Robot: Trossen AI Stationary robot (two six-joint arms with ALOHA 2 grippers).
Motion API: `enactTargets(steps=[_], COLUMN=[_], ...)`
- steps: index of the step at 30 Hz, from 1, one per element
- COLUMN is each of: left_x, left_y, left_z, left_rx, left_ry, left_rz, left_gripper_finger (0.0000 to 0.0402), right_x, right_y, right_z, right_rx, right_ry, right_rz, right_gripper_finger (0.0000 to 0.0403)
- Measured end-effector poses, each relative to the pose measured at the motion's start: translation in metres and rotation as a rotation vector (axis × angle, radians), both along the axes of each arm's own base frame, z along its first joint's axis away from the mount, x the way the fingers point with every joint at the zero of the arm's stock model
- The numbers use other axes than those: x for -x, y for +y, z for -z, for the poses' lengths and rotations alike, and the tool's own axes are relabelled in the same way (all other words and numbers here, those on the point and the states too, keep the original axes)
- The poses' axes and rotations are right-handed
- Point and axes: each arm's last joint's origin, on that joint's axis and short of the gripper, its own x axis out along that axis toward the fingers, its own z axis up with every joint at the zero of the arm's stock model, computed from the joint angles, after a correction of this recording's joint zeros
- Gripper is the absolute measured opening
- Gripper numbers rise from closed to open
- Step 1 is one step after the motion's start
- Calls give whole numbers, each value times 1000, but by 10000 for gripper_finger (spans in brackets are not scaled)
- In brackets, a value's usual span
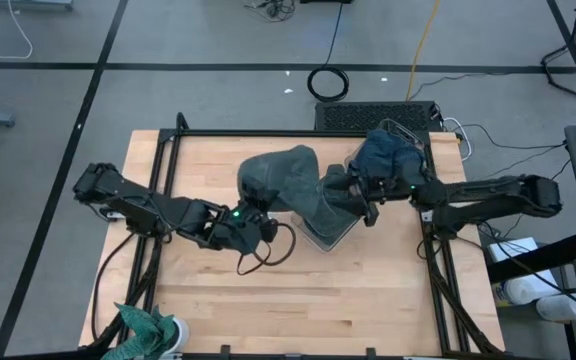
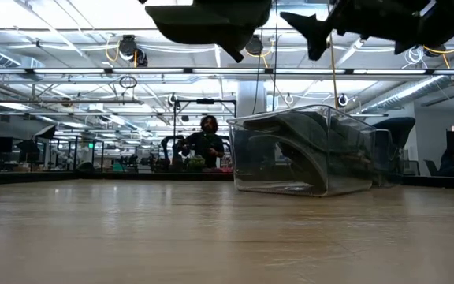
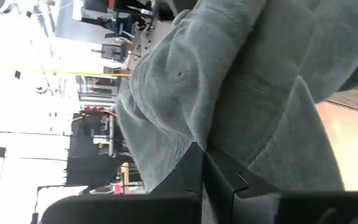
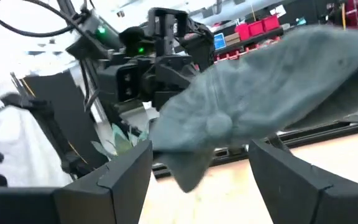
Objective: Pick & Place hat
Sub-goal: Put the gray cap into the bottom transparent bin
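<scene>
A bright open workshop stretches behind the wooden desk (image 1: 298, 290), where a person stands far off at a bench. The left tool (image 1: 258, 222) is clamped shut on the rim of a grey hat (image 1: 288, 180), holding it in the air. Just beyond it, the right tool (image 1: 366, 205) has its fingers (image 4: 123, 168) spread apart on either side of the hanging brim, gripping nothing. A clear plastic bin (image 2: 306, 154) sits on the desk beneath the right tool, with a blue cloth (image 1: 388, 155) heaped just past it. The risk, judged from here: the soft fabric droops, so the right tool could close on air or on a single thin fold. If the left tool lets go too soon, the hat could drop half outside the bin or snag on its wall.
</scene>
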Motion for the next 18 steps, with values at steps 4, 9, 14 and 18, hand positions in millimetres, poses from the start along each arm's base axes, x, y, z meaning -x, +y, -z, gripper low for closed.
enactTargets(steps=[4, 9, 14, 18], left_x=[-4, -9, -11, -11], left_y=[-1, -2, -3, -8], left_z=[1, 6, 7, 5], left_rx=[-49, -79, -80, -122], left_ry=[14, 41, 33, 38], left_rz=[1, 7, 1, 2], left_gripper_finger=[4, 3, 5, 3], right_x=[-11, -21, -27, -27], right_y=[-7, -11, -12, -16], right_z=[7, 14, 19, 20], right_rx=[-77, -155, -184, -188], right_ry=[-21, -63, -83, -80], right_rz=[-61, -107, -114, -99], right_gripper_finger=[254, 254, 254, 254])
